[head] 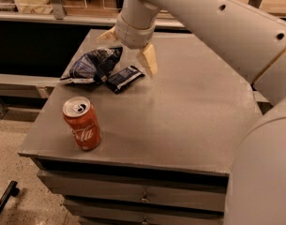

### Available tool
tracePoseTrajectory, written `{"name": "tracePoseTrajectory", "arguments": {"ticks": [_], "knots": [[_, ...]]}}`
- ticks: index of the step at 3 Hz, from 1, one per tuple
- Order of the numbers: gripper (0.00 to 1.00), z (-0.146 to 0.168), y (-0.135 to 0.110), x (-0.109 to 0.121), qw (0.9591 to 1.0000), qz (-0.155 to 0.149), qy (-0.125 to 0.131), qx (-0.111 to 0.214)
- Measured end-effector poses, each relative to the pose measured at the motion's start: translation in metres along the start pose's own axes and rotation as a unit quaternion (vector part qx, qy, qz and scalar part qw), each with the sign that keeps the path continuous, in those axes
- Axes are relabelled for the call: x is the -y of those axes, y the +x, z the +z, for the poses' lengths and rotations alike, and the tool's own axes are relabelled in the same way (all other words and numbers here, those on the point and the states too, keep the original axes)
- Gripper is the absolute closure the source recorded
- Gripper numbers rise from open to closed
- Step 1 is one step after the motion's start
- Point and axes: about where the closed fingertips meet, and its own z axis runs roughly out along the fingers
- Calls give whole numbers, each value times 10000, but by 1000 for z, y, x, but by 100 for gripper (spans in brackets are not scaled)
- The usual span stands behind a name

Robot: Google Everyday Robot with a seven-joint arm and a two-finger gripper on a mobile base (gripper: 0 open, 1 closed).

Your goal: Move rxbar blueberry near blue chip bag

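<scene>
The rxbar blueberry (124, 78), a small flat navy wrapper, lies on the grey table (180, 111) right beside the blue chip bag (91, 65), touching its right edge. The bag is wrinkly, dark blue with white markings and a silvery lower edge. My gripper (128, 48) hovers just above and behind the bar, open and empty, with one pale finger (148, 60) to the right of the bar and the other (107, 34) above the bag.
A red soda can (82, 123) stands upright near the table's front left corner. The table has drawers below its front edge (133, 165). A dark counter and shelf run along the back. My white arm fills the right side.
</scene>
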Motion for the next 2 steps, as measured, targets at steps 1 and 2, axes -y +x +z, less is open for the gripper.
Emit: {"name": "tracePoseTrajectory", "arguments": {"ticks": [1, 2], "knots": [[0, -11, 12, -1, 9999, 79, -69, -96], [0, -32, 40, 4, 9987, 249, -181, -406]]}}
